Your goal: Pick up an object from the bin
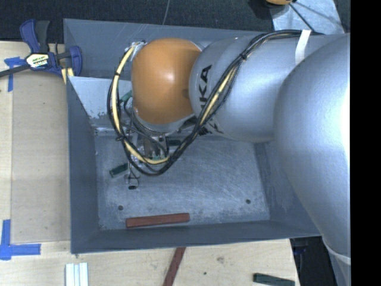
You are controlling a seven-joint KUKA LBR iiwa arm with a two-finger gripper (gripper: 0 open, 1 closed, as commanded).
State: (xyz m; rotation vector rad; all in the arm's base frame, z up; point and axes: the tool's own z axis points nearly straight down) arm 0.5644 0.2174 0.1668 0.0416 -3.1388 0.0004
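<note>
My gripper [133, 179] hangs low over the left part of the bin floor, mostly hidden under the arm's wrist. A small dark green thing [118, 171] lies right at its left side, touching or nearly touching it; whether it is gripped I cannot tell. A flat reddish-brown bar [158, 220] lies along the bin's front wall, well apart from the gripper.
The arm reaches in from the right and covers the back and right of the bin. Bare floor stretches between the gripper and the bar, and to the right of them.
</note>
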